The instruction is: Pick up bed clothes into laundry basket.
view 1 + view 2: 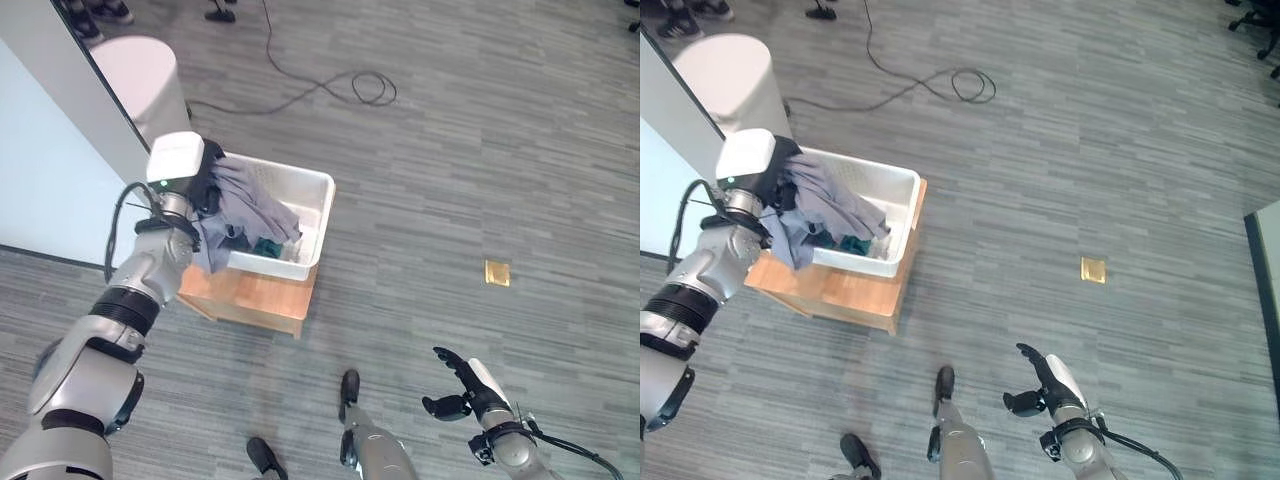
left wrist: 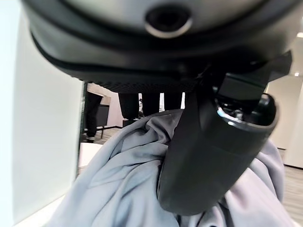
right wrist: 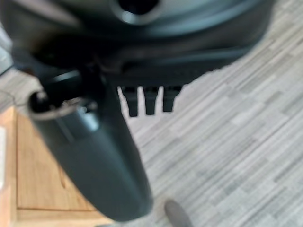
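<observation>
Fingers (image 2: 142,101) of left hand (image 1: 203,185) on grey garment (image 1: 250,205), over basket (image 1: 310,200)

one laundry basket (image 1: 318,200), one grey garment (image 1: 250,205) (draped), one wooden stand (image 1: 250,297)

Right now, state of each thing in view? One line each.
Grey garment: hanging into the basket, part draped over its near rim, left hand holding it.
Laundry basket: upright on the wooden stand, also holding something teal.
Wooden stand: upright on the floor.
Left hand: thumb pressed on the garment.
Right hand: open, empty, over bare floor.
</observation>
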`<state>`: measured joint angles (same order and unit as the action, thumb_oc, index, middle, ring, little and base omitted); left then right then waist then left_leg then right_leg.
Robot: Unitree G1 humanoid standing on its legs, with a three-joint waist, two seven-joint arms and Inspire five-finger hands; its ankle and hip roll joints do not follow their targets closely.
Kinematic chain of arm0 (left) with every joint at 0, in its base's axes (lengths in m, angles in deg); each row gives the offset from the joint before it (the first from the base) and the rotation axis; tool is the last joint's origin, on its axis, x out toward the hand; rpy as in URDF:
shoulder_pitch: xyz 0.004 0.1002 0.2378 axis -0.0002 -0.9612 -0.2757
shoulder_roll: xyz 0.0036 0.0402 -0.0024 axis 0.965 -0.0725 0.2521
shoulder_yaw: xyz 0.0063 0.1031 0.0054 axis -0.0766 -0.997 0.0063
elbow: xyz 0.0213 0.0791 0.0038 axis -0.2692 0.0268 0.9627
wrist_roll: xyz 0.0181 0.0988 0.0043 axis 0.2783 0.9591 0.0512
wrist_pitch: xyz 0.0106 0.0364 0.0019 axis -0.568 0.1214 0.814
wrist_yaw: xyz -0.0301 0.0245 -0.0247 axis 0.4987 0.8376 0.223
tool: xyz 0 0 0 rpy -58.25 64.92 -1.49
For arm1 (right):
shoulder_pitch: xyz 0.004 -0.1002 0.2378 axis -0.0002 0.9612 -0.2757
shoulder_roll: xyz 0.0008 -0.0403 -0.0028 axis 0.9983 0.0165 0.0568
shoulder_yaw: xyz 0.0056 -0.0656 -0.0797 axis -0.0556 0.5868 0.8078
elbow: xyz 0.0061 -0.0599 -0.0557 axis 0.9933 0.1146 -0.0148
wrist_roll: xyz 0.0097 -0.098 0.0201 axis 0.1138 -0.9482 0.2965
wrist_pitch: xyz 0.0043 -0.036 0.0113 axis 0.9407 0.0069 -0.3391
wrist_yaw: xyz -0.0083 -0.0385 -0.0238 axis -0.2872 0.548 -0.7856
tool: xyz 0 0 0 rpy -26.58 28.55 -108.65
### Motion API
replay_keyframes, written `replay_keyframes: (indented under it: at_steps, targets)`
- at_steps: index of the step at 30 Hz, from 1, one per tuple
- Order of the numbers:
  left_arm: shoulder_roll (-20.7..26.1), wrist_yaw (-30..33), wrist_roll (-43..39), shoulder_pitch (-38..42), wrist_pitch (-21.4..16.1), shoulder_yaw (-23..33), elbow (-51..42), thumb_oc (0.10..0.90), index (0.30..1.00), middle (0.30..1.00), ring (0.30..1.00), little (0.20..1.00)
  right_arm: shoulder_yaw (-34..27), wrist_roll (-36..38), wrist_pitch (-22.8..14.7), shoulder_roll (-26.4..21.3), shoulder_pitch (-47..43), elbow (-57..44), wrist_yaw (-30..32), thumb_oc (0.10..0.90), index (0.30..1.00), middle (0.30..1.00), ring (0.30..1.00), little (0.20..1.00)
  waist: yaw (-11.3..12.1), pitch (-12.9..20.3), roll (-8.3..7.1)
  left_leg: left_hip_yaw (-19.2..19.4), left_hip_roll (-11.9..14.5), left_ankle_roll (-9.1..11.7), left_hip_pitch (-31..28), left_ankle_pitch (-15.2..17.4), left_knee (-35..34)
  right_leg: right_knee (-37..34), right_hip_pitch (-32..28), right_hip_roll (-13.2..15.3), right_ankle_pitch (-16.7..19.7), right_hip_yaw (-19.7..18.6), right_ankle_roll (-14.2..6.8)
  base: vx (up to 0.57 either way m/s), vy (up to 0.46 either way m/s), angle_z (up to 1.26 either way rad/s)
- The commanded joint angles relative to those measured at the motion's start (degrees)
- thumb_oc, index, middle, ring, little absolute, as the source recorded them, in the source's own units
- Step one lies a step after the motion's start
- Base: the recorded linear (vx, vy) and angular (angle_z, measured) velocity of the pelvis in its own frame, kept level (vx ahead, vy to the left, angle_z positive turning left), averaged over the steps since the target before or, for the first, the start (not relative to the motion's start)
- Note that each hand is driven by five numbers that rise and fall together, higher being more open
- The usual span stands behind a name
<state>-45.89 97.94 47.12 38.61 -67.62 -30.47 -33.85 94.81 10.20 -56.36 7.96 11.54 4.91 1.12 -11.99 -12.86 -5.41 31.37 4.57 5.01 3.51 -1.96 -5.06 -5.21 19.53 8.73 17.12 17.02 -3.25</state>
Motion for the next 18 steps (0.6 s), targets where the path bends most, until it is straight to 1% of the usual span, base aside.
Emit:
replay_keyframes:
  at_steps: [1,3,5,8,9,10,11,14,18]
  targets:
    - [4.33,8.01,1.37,14.11,-2.55,0.35,0.41,0.4,0.3,0.3,0.3,0.3,-1.77,2.27,-2.88,-1.46,-0.72,-3.82,3.1,0.8,0.9,0.9,0.9,0.9,0.62,-1.83,2.14,-1.89,3.41,1.18,2.55,-0.11,0.06,0.21,-7.36,6.58,-2.45,1.16,-11.75,-0.01,-0.007,-0.09]
    - [4.41,8.45,1.29,14.78,-2.75,-0.08,1.1,0.4,0.3,0.3,0.3,0.3,-1.31,2.35,-3.03,-1.11,-0.75,-3.76,3.29,0.8,0.9,0.9,0.9,0.9,0.43,-2.17,1.94,-1.89,3.42,1.21,3.15,-0.29,0.06,0.21,-6.71,6.64,-2.0,1.11,-11.75,-0.01,-0.005,-0.02]
    - [4.66,9.71,1.06,16.65,-3.07,-1.62,3.26,0.4,0.3,0.3,0.3,0.3,-0.58,3.17,-3.86,-0.55,-0.33,-4.15,3.79,0.8,0.9,0.9,0.9,0.9,-0.14,-2.87,1.84,-1.91,3.38,1.24,4.62,-0.59,0.06,0.21,-5.04,6.88,-1.41,0.82,-11.75,0.0,0.016,0.0]
    - [4.93,10.5,0.89,17.78,-3.41,-2.75,3.82,0.4,0.3,0.3,0.3,0.3,-0.4,3.71,-4.47,-0.26,0.17,-4.42,4.07,0.8,0.9,0.9,0.9,0.9,-0.44,-3.01,2.09,-1.9,3.12,1.21,5.9,-0.73,0.06,0.21,-3.5,7.26,-1.0,0.59,-11.75,0.02,0.023,-0.03]
    - [4.24,11.1,0.08,18.07,-3.7,-2.72,3.98,0.413,0.319,0.319,0.319,0.319,-0.21,4.02,-4.63,0.02,0.07,-4.29,4.37,0.8,0.9,0.9,0.9,0.9,-0.79,-3.06,2.23,-2.0,2.88,1.18,6.43,-0.66,0.06,0.21,-2.74,7.41,-0.39,0.25,-11.75,0.03,0.03,-0.07]
    - [4.23,11.13,0.05,18.11,-3.72,-2.76,4.03,0.522,0.484,0.484,0.484,0.484,-0.21,4.03,-4.64,0.02,0.06,-4.28,4.38,0.8,0.9,0.9,0.9,0.9,-0.77,-3.0,2.23,-1.99,2.87,1.16,6.51,-0.66,0.06,0.21,-2.66,7.42,-0.37,0.24,-11.75,0.02,0.034,-0.07]
    - [3.83,11.31,-0.34,18.28,-3.99,-2.87,4.35,0.8,0.9,0.9,0.9,0.9,-0.14,4.19,-4.77,0.03,0.03,-4.32,4.42,0.8,0.9,0.9,0.9,0.9,-0.91,-2.99,2.34,-1.92,2.74,1.11,6.73,-0.61,0.06,0.21,-2.35,7.5,-0.48,0.01,-11.75,0.01,0.031,-0.06]
    - [3.2,11.98,-0.78,17.99,-4.84,-3.08,4.05,0.8,0.9,0.9,0.9,0.9,0.55,4.69,-5.16,0.32,0.06,-4.18,4.32,0.8,0.9,0.9,0.9,0.9,-1.18,-2.97,2.59,-1.52,2.44,1.02,6.72,-0.44,0.06,0.21,-1.94,7.58,-0.17,-0.6,-11.75,0.03,0.041,-0.04]
    - [2.84,11.57,1.61,18.46,-5.13,-5.17,3.16,0.8,0.9,0.9,0.9,0.9,0.07,7.11,-6.31,-1.2,-0.13,-2.36,3.44,0.8,0.9,0.9,0.9,0.9,-1.38,-2.43,2.71,-1.1,2.06,0.75,5.92,0.25,0.06,0.21,-2.19,7.63,-0.34,-1.0,-11.75,0.03,0.035,-0.08]
